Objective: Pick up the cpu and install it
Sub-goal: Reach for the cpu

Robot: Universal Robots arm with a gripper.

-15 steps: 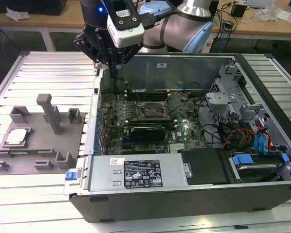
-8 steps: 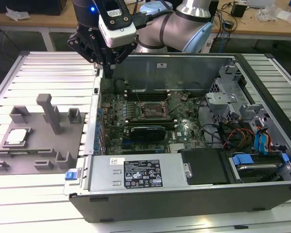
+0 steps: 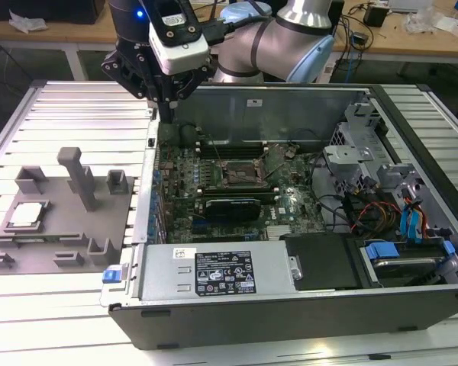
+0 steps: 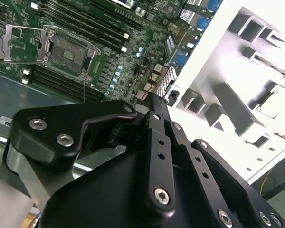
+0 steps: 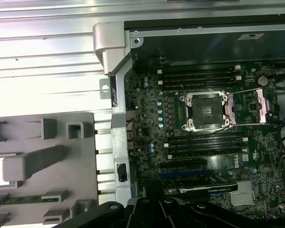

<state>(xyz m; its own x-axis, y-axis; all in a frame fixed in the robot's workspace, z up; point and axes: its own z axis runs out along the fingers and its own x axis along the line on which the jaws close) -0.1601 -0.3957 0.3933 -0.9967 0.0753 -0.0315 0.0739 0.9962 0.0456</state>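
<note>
- The cpu (image 3: 27, 215) lies flat in a recess of the grey fixture (image 3: 61, 236), on the slatted worktop (image 3: 69, 114) at the exterior view's left, outside the computer case (image 3: 214, 320).
- The pincer (image 3: 168, 116) hangs over the far corner of the case on the exterior view's left, well apart from the cpu. It carries nothing that we can see, and it is fully shut.
- Between the two we note the case's side wall (image 3: 149, 198) and the fixture's upright post (image 3: 80, 179), with small blocks beside it.
- Inside the case the motherboard (image 3: 290, 202) shows the socket (image 5: 206, 110), its cover plate (image 5: 249, 107) swung aside and memory slots on both sides.
</note>
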